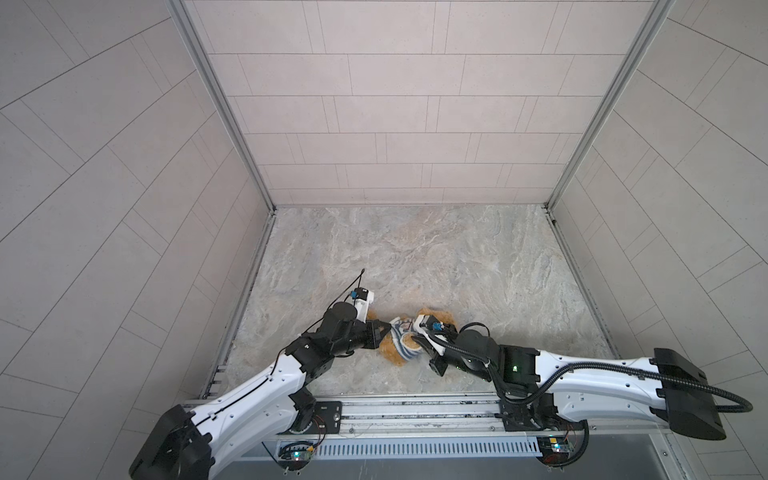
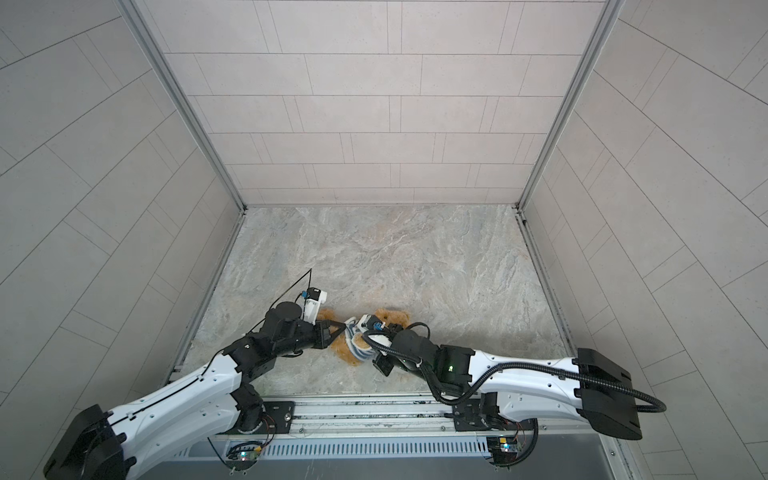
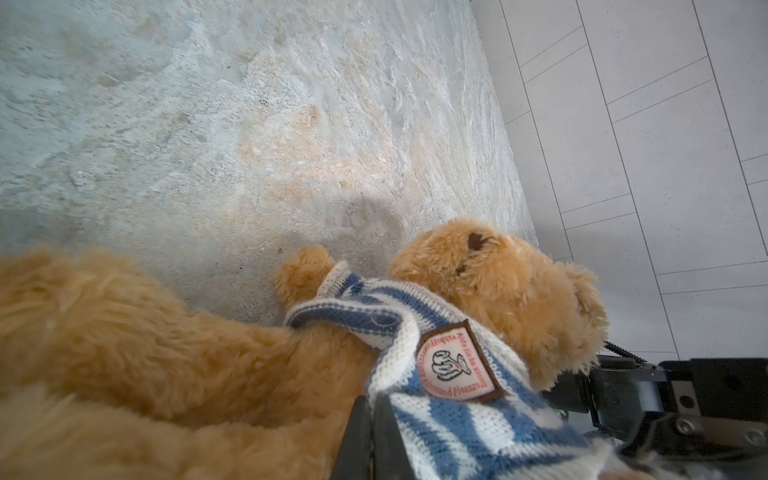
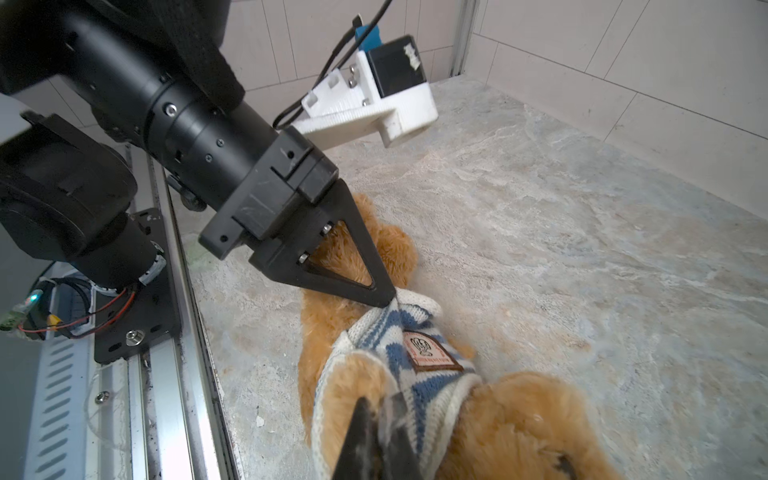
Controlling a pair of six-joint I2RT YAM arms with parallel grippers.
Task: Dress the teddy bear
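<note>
Right jaws, lower centre of both top views: pinched shut on striped shirt (image 4: pixel 419 390) edge. Teddy bear (image 1: pixel 390 354) just beyond, lower centre, lying on marble worktop (image 1: pixel 415 257): fluffy golden-brown fur, round ear, shirt bunched round chest, badge showing. Left jaws clamped shut on shirt's white cuff.

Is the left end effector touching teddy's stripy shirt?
Touching. The right wrist view shows the left end effector shut, with its tips pinching a bunched edge of the striped shirt on the teddy bear.
</note>
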